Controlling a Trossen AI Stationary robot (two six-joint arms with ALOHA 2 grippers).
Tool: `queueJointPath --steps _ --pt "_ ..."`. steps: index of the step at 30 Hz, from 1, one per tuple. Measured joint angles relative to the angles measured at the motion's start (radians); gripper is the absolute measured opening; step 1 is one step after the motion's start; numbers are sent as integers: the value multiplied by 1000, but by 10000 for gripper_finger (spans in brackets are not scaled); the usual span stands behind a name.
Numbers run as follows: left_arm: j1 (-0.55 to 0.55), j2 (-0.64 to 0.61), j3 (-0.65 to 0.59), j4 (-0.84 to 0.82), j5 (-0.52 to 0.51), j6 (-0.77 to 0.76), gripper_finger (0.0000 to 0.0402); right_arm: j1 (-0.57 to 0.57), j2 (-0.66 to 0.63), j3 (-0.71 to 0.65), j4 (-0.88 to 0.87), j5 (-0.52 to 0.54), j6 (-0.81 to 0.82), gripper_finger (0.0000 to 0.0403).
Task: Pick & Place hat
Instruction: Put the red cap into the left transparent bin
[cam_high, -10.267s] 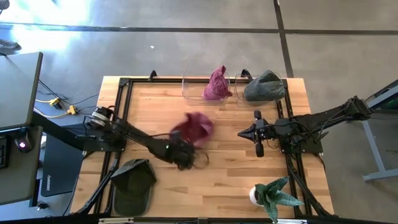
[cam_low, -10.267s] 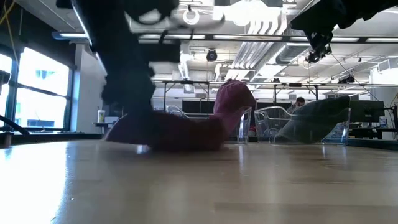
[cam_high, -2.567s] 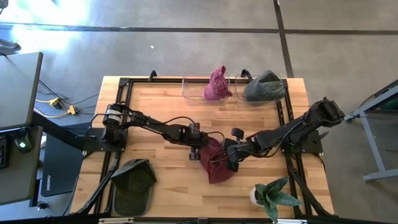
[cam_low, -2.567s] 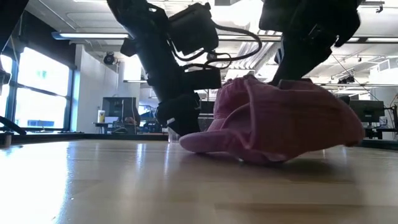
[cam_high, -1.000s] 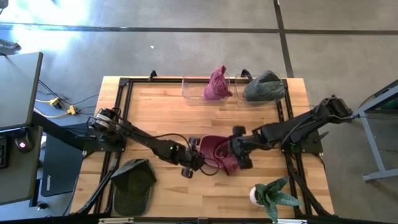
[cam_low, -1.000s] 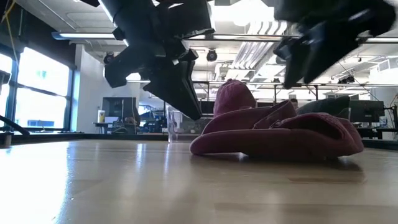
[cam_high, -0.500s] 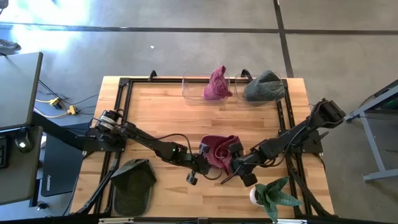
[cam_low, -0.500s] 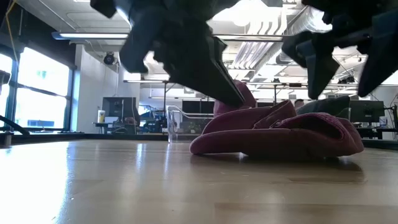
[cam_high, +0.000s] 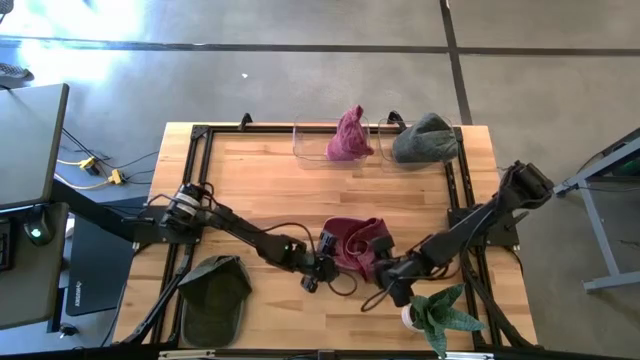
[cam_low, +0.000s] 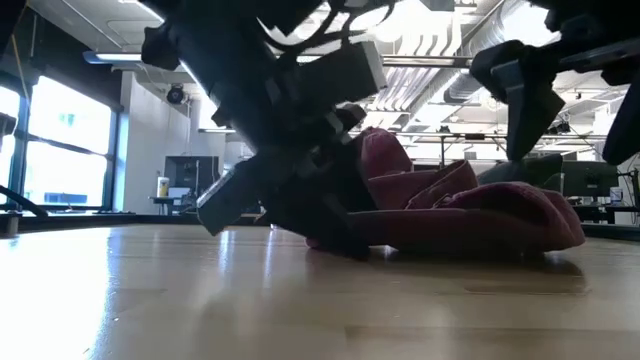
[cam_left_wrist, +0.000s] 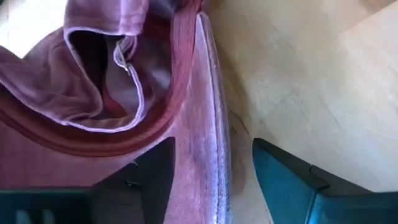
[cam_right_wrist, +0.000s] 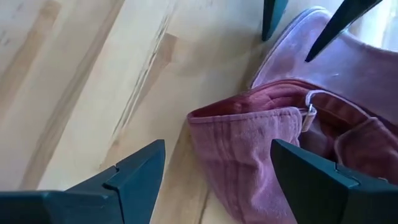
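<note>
Two grippers meet at maroon hat (cam_high: 352, 244), which lies crumpled, inside up, on wooden desk (cam_high: 250, 190) near centre front. Left gripper (cam_high: 322, 270) at hat's left edge, fingers (cam_left_wrist: 283, 180) spread, one at each side of brim, not pressed on it. Right gripper (cam_high: 390, 280) at hat's front right side, fingers (cam_right_wrist: 140, 168) spread wide, apart from cloth. Second maroon hat (cam_high: 348, 135) and grey hat (cam_high: 425, 138) in clear bins at back edge. Dark green cap (cam_high: 215, 290) at front left, potted plant (cam_high: 440, 312) at front right.

Since half a second ago, the left gripper (cam_high: 322, 268) now straddles the maroon cap's (cam_high: 352, 243) brim edge, while the right gripper (cam_high: 385, 283) sits slightly nearer the front.
</note>
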Motion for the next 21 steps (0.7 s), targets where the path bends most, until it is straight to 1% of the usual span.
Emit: queueJointPath --steps 1,3,5,8,9,10,13,15,17,21 --pt "0 -1 0 -2 -3 -1 198 10 0 0 -1 16 2 287" --pt "8 1 0 2 3 -14 167 31 0 0 -1 50 5 288" --pt "16 2 -1 -1 -2 -42 123 48 0 0 -8 82 5 288" --pt "24 1 -1 4 -16 -86 46 67 0 0 -25 135 7 287" --pt "29 -1 0 8 -28 -97 25 72 0 0 -36 149 10 287" --pt "30 -6 0 8 -37 -109 15 74 1 0 -45 158 22 286" --pt "29 -21 0 -6 -65 -174 18 74 15 0 -72 182 57 286" --pt "29 -46 -2 -42 -67 -205 13 74 28 0 -90 213 76 286" --pt "29 -83 -2 -69 -65 -248 5 74 38 0 -97 249 93 286" --pt "29 -150 -3 -119 -82 -322 7 74 61 0 -89 353 97 286"
